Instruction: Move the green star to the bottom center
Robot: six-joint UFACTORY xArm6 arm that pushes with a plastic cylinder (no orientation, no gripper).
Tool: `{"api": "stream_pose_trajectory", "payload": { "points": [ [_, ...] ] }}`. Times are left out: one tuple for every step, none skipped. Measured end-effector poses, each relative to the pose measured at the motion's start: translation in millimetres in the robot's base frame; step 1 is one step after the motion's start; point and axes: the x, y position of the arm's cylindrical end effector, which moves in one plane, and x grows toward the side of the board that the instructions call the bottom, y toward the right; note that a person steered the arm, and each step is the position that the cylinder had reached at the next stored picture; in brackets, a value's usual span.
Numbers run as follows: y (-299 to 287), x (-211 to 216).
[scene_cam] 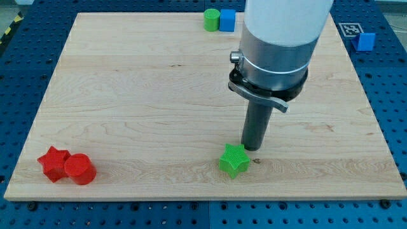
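A single camera looks down at a slant from the near edge of the board [127,95], facing 12 o'clock. It stands close enough that the board nearly fills the frame, its side edges narrowing toward 12. The arm [280,38] enters from 12 o'clock and is cropped there. No second view.

Showing no readable words or numbers anywhere; only a black-and-white square marker [348,28] sitting at upper right, carrying no legible text.
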Motion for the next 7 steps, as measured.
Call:
{"api": "stream_pose_trajectory", "payload": {
  "points": [
    [17, 6],
    [23, 20],
    [23, 23],
    [23, 23],
    [23, 0],
    [23, -44],
    [11, -88]
  ]
}}
